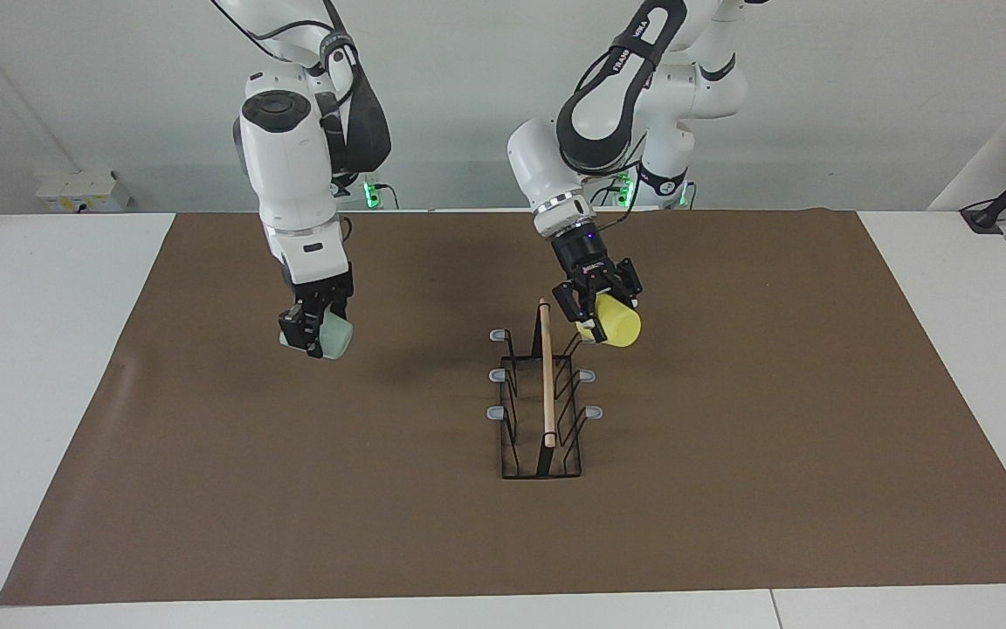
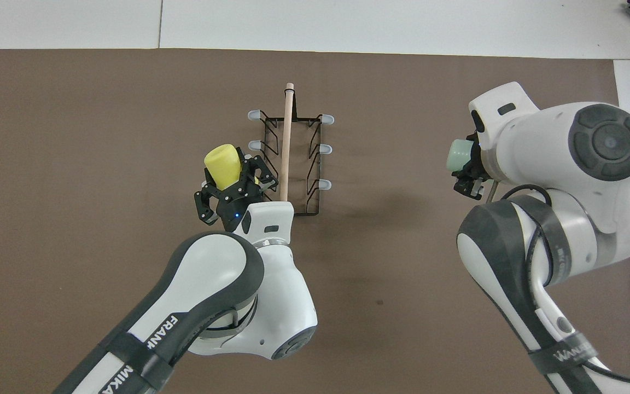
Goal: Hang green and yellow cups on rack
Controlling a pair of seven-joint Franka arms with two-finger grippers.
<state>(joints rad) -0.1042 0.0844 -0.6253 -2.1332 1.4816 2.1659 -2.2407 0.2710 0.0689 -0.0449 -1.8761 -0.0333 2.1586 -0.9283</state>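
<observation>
Both arms are glossy white shells with dark grey joint bands and round grey end caps. White lettering runs along the grey bands. Thin black cables loop beside the links. Each wrist ends in a black gripper; a small blue light glows on the left arm's wrist.
</observation>
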